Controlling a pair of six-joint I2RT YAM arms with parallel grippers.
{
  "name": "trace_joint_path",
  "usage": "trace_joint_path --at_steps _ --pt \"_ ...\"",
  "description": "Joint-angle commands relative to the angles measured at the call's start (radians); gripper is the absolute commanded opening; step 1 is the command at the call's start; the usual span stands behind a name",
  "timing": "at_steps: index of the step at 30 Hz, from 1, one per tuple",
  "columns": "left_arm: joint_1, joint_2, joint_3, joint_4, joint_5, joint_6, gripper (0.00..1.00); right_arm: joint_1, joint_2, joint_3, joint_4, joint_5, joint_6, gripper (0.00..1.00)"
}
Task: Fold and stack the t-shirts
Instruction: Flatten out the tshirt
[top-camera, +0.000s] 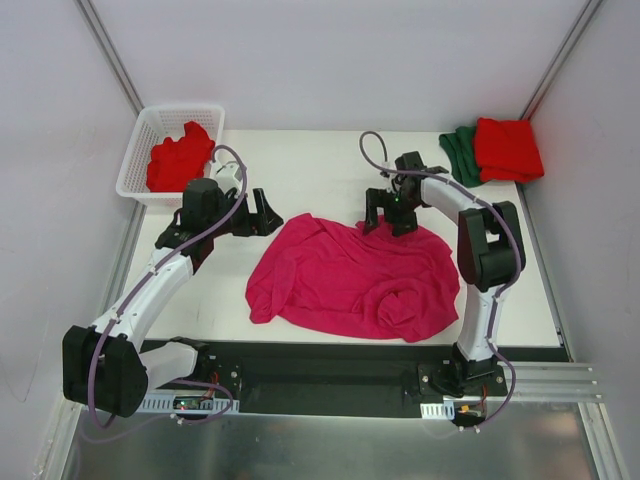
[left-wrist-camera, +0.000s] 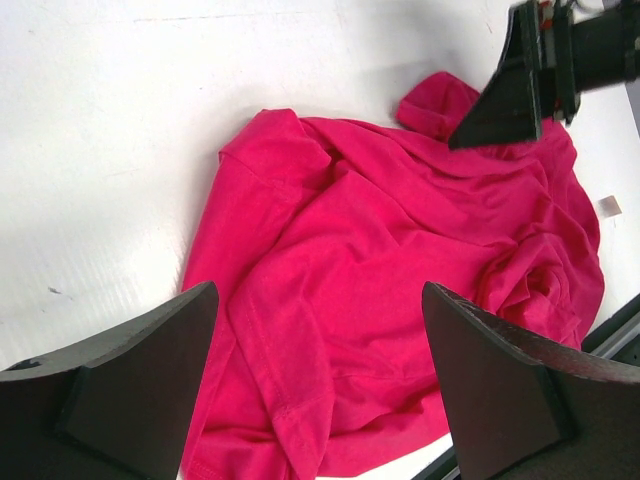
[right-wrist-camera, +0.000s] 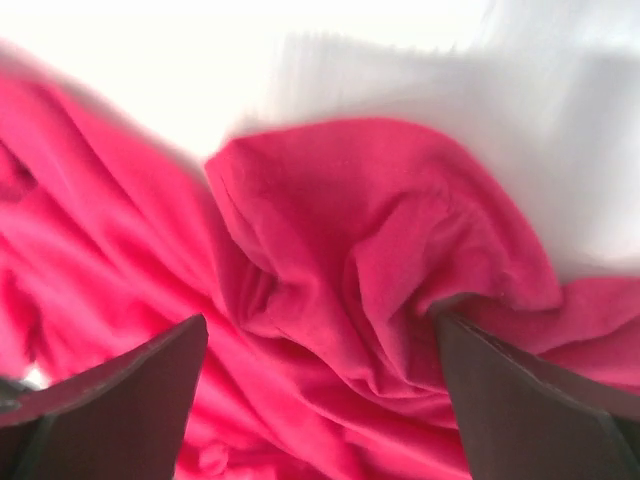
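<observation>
Your magenta-pink t-shirt (top-camera: 350, 275) lies crumpled in the middle of the table (top-camera: 300, 160), unfolded, its long axis running roughly left to right across your reach. Your right gripper (top-camera: 389, 218) is the nearer one: it sits right over the shirt's far edge, jaws spread wide and holding nothing, with a bunched fold of cloth lying between the fingers in the wrist view. Whether the tips touch the cloth there cannot be told. Your left gripper (top-camera: 262, 213) hangs beside the shirt's far-left corner, over bare table, jaws also well open and empty; the shirt lies ahead of it and to its right. For a grab, the right only needs to close; the left must first move in. One red t-shirt (top-camera: 180, 160) waits in the white lattice basket (top-camera: 135, 170); another red t-shirt (top-camera: 508, 148) is folded on the dark green t-shirt (top-camera: 460, 152) in the far right corner. No labels or writing can be read.
</observation>
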Motion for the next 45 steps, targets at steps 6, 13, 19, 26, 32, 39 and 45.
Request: trace_joint_path --at_steps 6,13,19,26,32,39,45 --pt "-0.005 -0.005 0.016 0.017 0.006 0.014 0.84 -0.014 0.083 0.267 0.010 0.148 -0.057 1.00" --pt "-0.003 0.012 0.027 0.014 0.003 0.022 0.84 -0.031 0.152 0.302 -0.002 0.193 -0.077 1.00" --pt "-0.003 0.016 0.032 0.010 0.000 0.028 0.86 -0.052 0.143 0.258 -0.013 0.237 -0.082 1.00" --pt "-0.003 0.018 0.033 0.008 0.003 0.028 0.86 -0.069 0.086 0.169 -0.019 0.240 -0.064 1.00" --pt "-0.003 0.015 0.027 0.010 0.009 0.025 0.86 -0.071 0.025 0.068 0.021 0.211 -0.044 0.99" --pt "-0.003 -0.002 0.020 0.010 0.005 0.028 0.86 -0.075 0.020 0.020 0.071 0.134 -0.014 0.87" --pt "-0.003 -0.013 0.010 0.010 0.002 0.028 0.86 -0.077 0.040 0.028 0.087 0.116 -0.005 0.52"
